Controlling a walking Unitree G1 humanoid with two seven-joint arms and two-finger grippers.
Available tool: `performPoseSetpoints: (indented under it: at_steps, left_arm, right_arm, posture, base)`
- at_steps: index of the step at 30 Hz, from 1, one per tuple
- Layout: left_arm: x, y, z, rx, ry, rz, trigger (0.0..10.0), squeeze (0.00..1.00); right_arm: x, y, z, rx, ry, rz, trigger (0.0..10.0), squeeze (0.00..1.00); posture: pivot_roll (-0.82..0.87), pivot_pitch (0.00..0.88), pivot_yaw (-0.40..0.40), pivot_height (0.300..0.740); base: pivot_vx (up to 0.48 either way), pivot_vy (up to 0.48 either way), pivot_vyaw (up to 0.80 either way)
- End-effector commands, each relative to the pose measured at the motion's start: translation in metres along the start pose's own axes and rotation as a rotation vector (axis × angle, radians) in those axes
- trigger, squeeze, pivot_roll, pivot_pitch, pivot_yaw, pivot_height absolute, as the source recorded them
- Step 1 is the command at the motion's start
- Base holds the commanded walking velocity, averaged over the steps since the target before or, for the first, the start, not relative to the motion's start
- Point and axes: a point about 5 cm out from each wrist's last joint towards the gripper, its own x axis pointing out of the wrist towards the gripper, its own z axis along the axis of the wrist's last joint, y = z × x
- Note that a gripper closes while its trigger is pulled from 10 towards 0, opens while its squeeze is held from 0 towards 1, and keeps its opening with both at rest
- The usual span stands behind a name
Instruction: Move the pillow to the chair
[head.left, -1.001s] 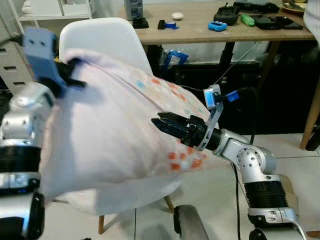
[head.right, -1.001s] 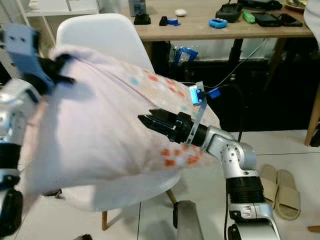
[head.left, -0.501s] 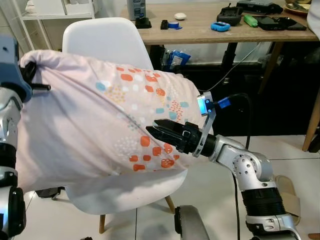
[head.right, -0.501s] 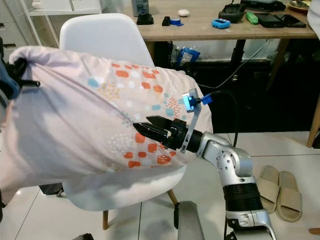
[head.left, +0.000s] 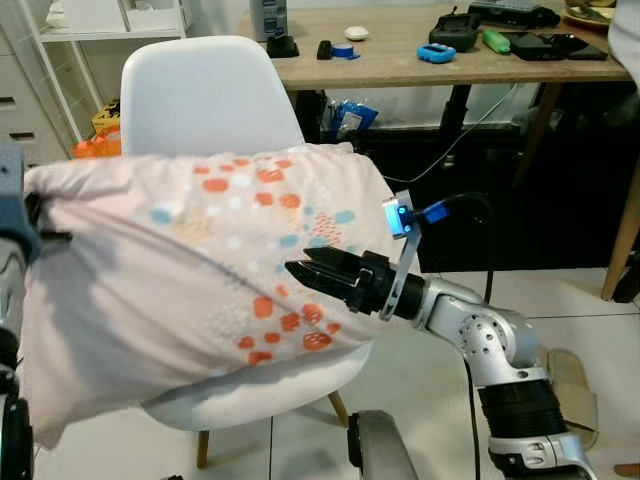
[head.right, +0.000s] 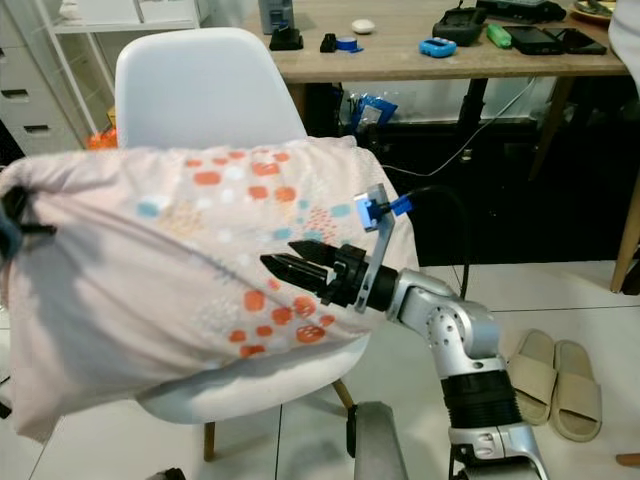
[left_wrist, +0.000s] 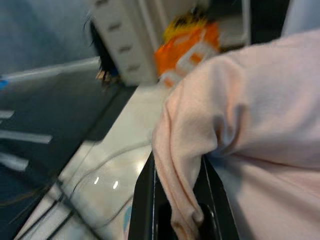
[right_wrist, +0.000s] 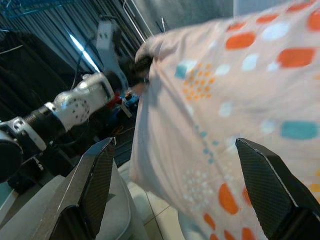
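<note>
The pale pink pillow (head.left: 190, 270), dotted with orange and blue patches, lies across the seat of the white chair (head.left: 205, 95), its right end on the seat and its left end hanging out past the seat edge toward the robot's left arm. The left pincer (left_wrist: 175, 210) pinches a bunched corner of the pillow's fabric, the cloth squeezed between its two black fingers (left_wrist: 145, 200). The right pincer (head.left: 305, 275) reaches in from the right at the patterned end of the pillow; its fingers are spread wide in the right wrist view, with the pillow's surface in front of them and nothing clamped. From the head views its tips appear to lie against or just in front of the fabric, and I cannot tell which. Behind the chair stands a wooden counter (head.left: 400, 60) carrying small items, among them a blue object (head.left: 435, 52) and a roll of blue tape (head.left: 342, 49). A pair of slippers (head.right: 560, 385) lies on the tiled floor to the right.
</note>
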Motion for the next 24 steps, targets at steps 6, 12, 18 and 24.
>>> performPoseSetpoints:
  at_steps: [6, 12, 18, 24]
  left_arm:
    - [-0.015, -0.003, -0.049, 0.02, 0.149, -0.009, 0.0, 0.0]
    - [-0.029, -0.054, -0.076, -0.078, 0.224, -0.264, 10.0, 0.0]
    - [-0.049, -0.098, -0.091, -0.134, 0.257, -0.557, 10.0, 0.2]
    - [-0.056, -0.106, -0.092, -0.163, 0.253, -0.64, 10.0, 0.44]
  right_arm:
    - [0.0, 0.002, -0.008, -0.026, 0.046, -0.013, 10.0, 0.0]
    - [0.0, -0.001, -0.007, -0.054, 0.071, -0.033, 10.0, 0.0]
    - [0.003, -0.002, -0.013, -0.075, 0.113, -0.051, 10.0, 0.0]
    - [0.002, -0.003, -0.016, -0.082, 0.127, -0.058, 10.0, 0.0]
  posture:
    - [-0.16, 0.065, 0.042, 0.476]
    - [-0.16, 0.057, 0.041, 0.476]
    - [-0.16, 0.061, 0.033, 0.476]
    - [-0.16, 0.06, 0.034, 0.476]
  base:
    - [0.0, 0.0, 0.0]
    - [0.0, 0.0, 0.0]
    - [0.0, 0.0, 0.0]
    - [0.0, 0.0, 0.0]
